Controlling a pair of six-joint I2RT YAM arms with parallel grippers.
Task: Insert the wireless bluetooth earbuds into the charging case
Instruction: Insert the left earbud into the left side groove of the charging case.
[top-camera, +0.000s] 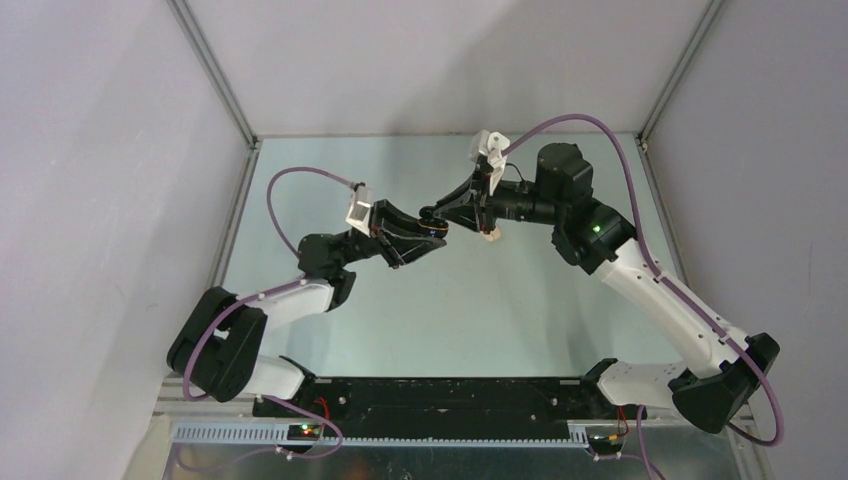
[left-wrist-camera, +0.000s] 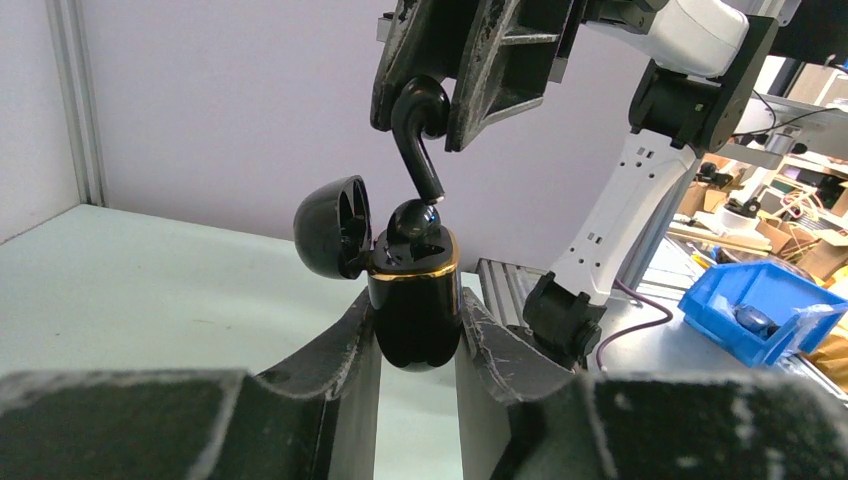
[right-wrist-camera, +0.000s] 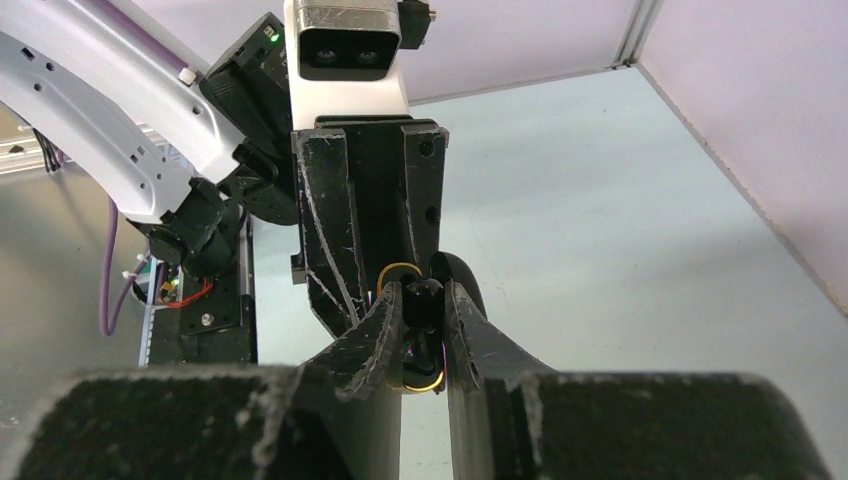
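My left gripper (left-wrist-camera: 415, 340) clamps the open black case (left-wrist-camera: 413, 290) while my right gripper (left-wrist-camera: 422, 100) pinches a black earbud (left-wrist-camera: 419, 150), stem tip at its mouth; next I must lower it straight in beside what looks like a seated bud (left-wrist-camera: 408, 222)

Pale green table (top-camera: 520, 320), small whitish object (top-camera: 490, 236) lying mid-table, partly hidden
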